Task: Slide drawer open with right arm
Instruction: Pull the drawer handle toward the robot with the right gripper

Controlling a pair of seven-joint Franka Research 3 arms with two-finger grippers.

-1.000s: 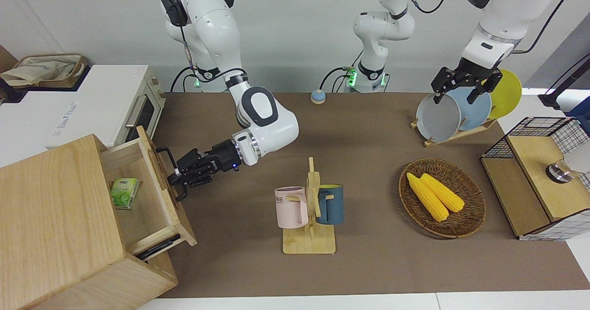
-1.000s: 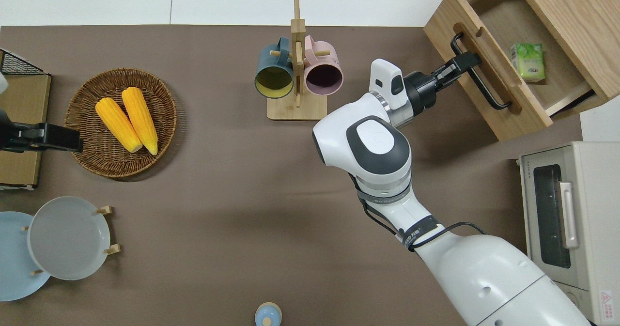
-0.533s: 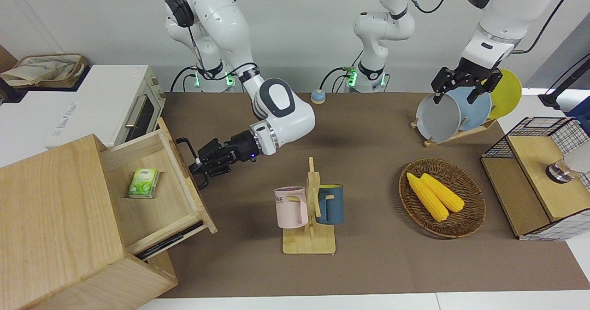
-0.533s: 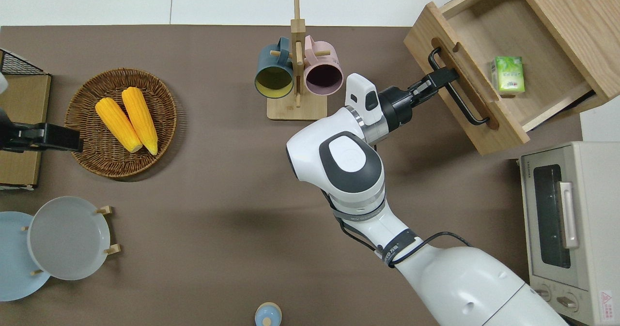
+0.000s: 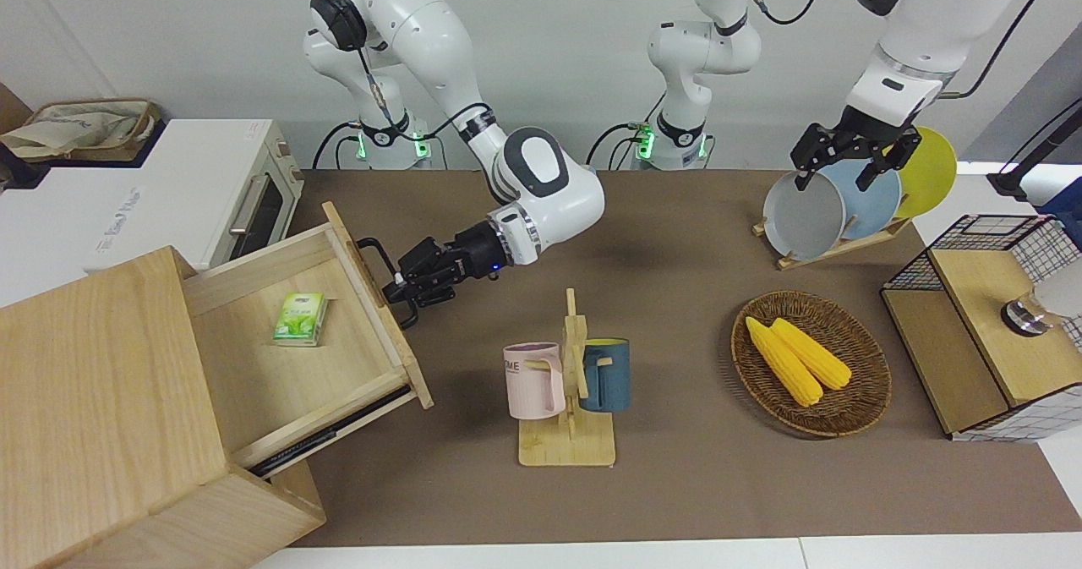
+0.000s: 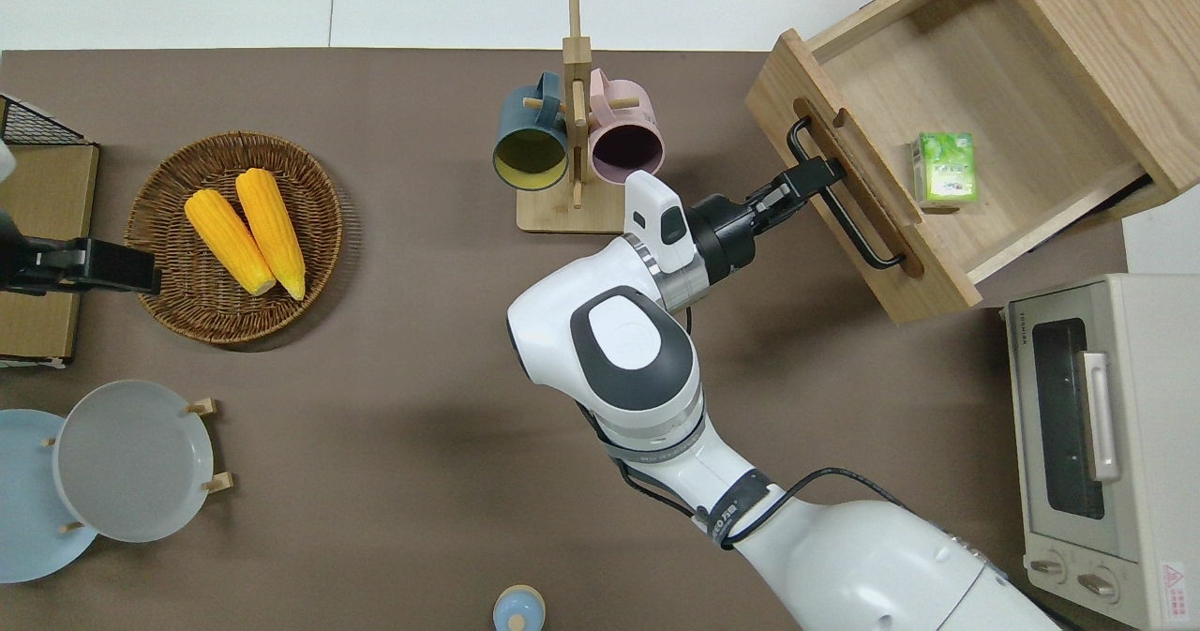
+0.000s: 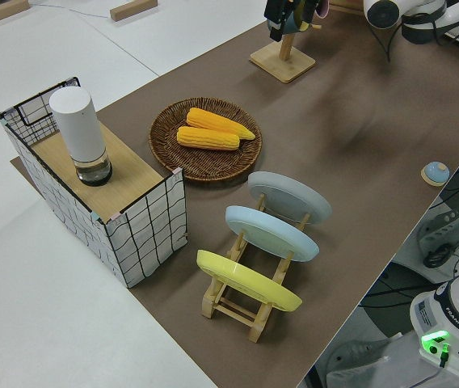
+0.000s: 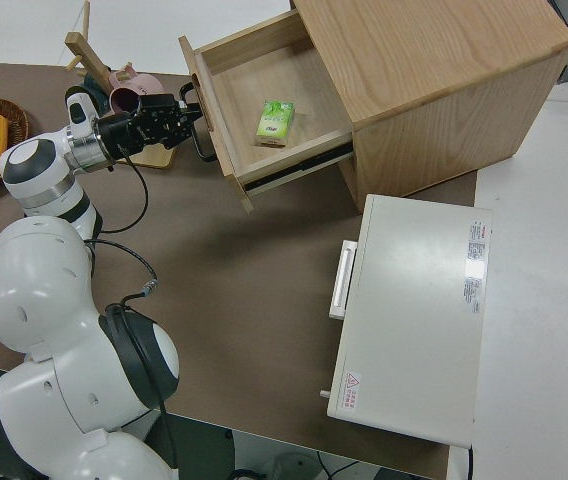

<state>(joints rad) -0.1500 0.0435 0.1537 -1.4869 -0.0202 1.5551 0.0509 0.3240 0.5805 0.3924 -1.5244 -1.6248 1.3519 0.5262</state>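
The light-wood drawer (image 5: 254,383) (image 6: 1012,106) (image 8: 299,85) stands pulled far out of its large wooden box (image 5: 93,383), at the right arm's end of the table. A green packet (image 5: 301,319) (image 6: 945,170) lies inside it. My right gripper (image 5: 397,286) (image 6: 816,173) (image 8: 189,112) is shut on the black bar handle (image 5: 369,250) (image 6: 867,247) on the drawer's front, gripping it near the end farther from the robots. A blue light shows at its wrist. The left gripper (image 5: 837,172) is parked with its fingers spread.
A mug rack (image 5: 566,434) (image 6: 574,209) with a pink and a blue mug stands close beside the right arm's forearm. The white toaster oven (image 5: 194,188) (image 6: 1097,443) sits nearer to the robots than the box. A corn basket (image 5: 811,362), a plate rack (image 5: 837,205) and a wire-mesh box (image 5: 989,332) occupy the left arm's end.
The right gripper has pulled the handle toward the left arm's end, and the drawer has slid further out of the box, carrying the green packet along. The left arm has not moved.
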